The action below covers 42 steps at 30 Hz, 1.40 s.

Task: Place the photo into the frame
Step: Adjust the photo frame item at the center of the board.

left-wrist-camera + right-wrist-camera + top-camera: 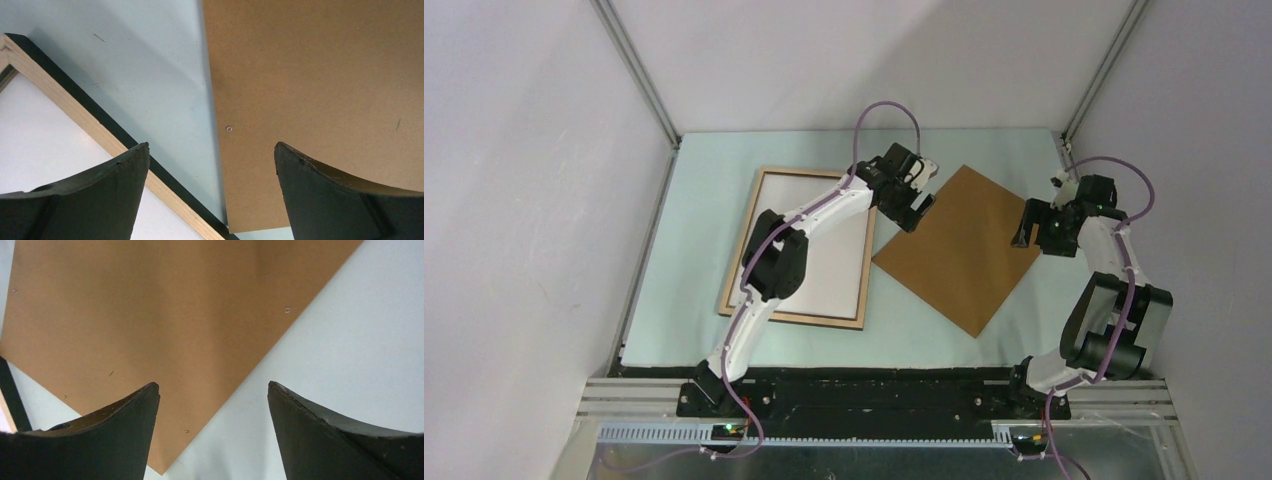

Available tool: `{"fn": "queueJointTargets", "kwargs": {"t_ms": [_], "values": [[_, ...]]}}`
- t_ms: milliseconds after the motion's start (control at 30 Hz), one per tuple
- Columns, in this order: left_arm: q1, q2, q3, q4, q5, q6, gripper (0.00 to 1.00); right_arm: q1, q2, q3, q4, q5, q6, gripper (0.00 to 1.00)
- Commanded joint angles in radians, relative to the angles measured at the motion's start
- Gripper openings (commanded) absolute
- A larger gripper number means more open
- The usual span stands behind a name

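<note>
- Brown backing board [959, 250] lies flat and turned diagonally on the pale green worktop [704, 200], right of centre.
- To the left lies the frame [740, 242], its light wood back up, a thin black edge showing at its outer side in the left wrist view.
- Inside the wooden rim is a plain white sheet, which I take to be the photo [786, 195] lying face down. It seems seated in the recess, though the left arm hides part of it.
- The left tool [914, 200] hovers over the gap between the frame's far right corner and the board's left corner. Its fingers are spread wide with nothing between them.
- The right tool [1027, 228] hangs over the board's right edge, also released and grasping nothing.
- Handling, as I judge it: the photo is thin, light and bends easily, and its glossy face would mark, so only the border or white back should be touched.
- The frame is stiff and light, but its pane is fragile. The wooden rail is the safe place to hold or steady it.
- The board looks stiff and thin, so a corner is probably the easiest place to take it.
</note>
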State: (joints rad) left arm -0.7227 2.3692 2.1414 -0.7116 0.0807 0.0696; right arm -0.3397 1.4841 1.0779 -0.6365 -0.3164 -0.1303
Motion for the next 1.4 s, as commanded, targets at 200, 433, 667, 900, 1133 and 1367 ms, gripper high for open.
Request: {"fn": "queueJointTargets", "kwargs": {"t_ms": [200,433,667,900,1133,1367], "values": [[0.005,0.033,0.029,0.044,0.034,-0.016,0.98,0.005,0.076,-0.049,0.045,-0.078,0.074,0.83],[0.011,0.053,0.021,0.046,0.125,-0.048,0.99,-0.027,0.125,-0.057,0.059,-0.108,0.075,0.83],[0.011,0.032,-0.033,0.044,0.158,-0.111,0.99,-0.053,0.184,-0.058,0.063,-0.101,0.083,0.82],[0.011,0.033,-0.097,0.046,0.301,-0.192,0.97,-0.07,0.208,-0.057,0.057,-0.112,0.088,0.81],[0.002,0.026,-0.16,0.062,0.374,-0.265,0.96,-0.078,0.246,-0.056,0.046,-0.124,0.084,0.8],[-0.019,-0.119,-0.368,0.167,0.395,-0.323,0.96,-0.075,0.296,-0.028,0.045,-0.105,0.066,0.8]]}}
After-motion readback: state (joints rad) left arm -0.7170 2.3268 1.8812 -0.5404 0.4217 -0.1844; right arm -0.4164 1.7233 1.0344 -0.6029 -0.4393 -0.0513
